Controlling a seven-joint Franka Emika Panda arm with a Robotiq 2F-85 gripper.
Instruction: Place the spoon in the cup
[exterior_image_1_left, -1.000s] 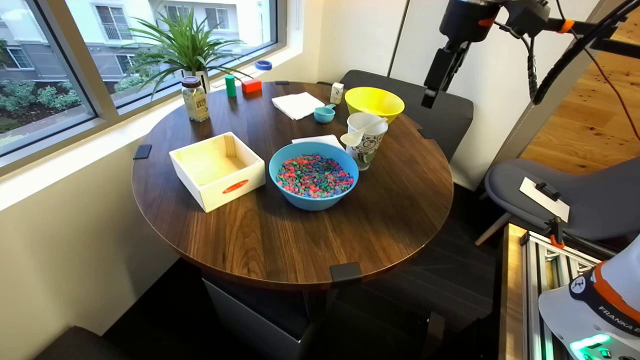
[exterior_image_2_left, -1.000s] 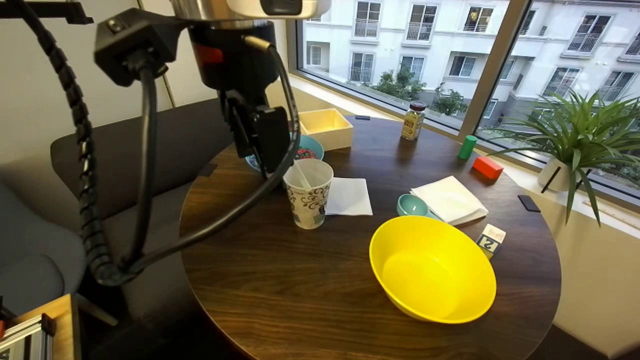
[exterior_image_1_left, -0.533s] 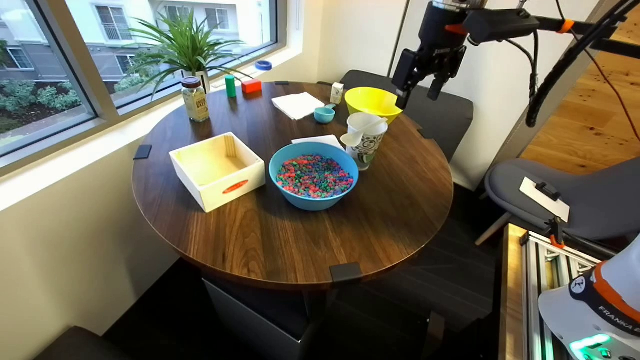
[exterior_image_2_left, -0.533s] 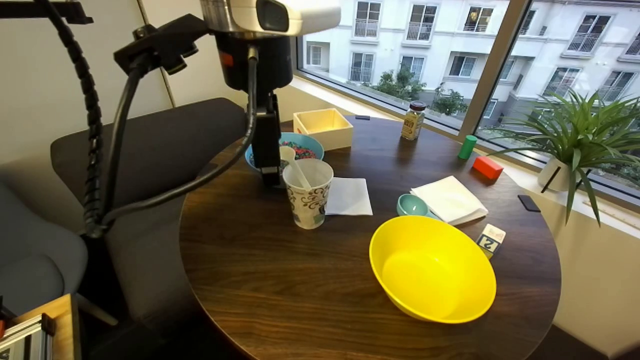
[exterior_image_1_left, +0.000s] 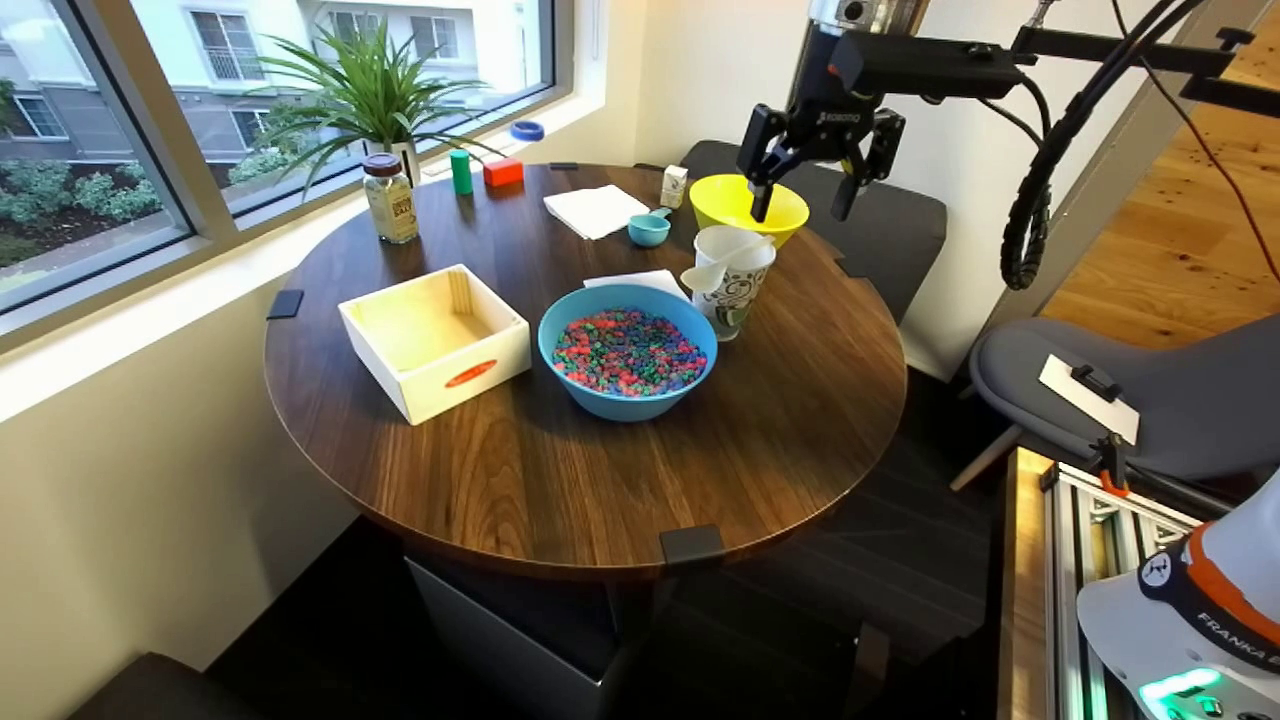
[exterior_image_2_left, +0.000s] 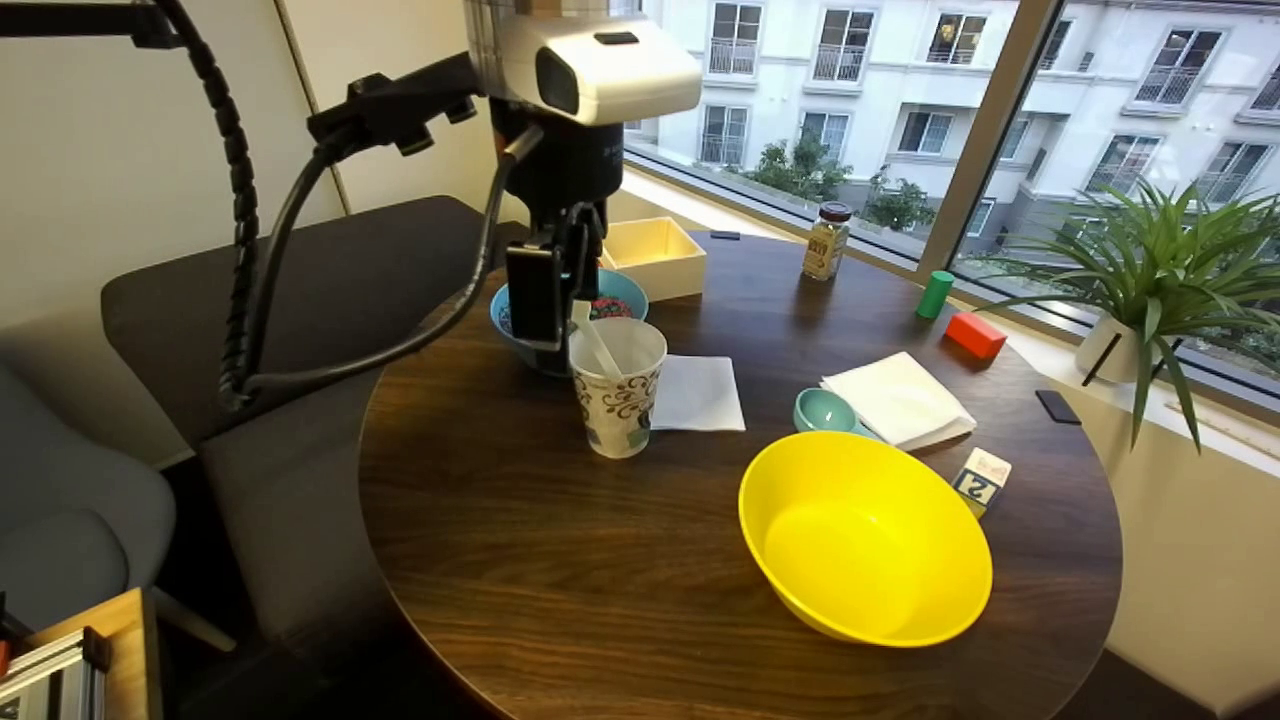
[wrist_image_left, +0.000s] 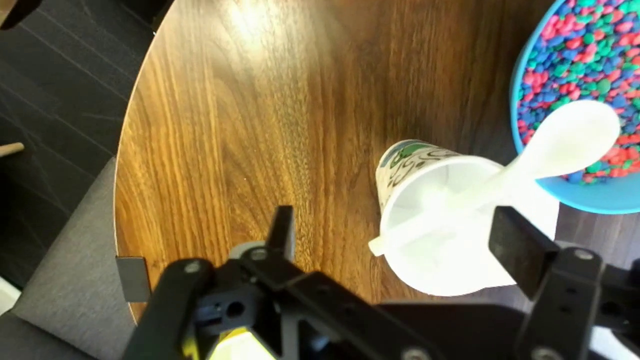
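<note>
The cup is a whitish tumbler with a printed scroll pattern. It stands upright on the table beside the blue bowl, and also shows in an exterior view and the wrist view. The white spoon lies across the cup's rim. In the wrist view the spoon's bowl end reaches over the blue bowl, and its handle tip pokes past the opposite rim. My gripper is open and empty, above and apart from the cup. In the wrist view its fingers stand on either side of the cup.
A blue bowl of coloured bits stands close to the cup. A yellow bowl, a small teal cup, napkins, a number block and a wooden box share the round table.
In the exterior views my gripper has turned and shifted toward the cup; its two fingers now show spread apart. The cup and spoon have not moved.
</note>
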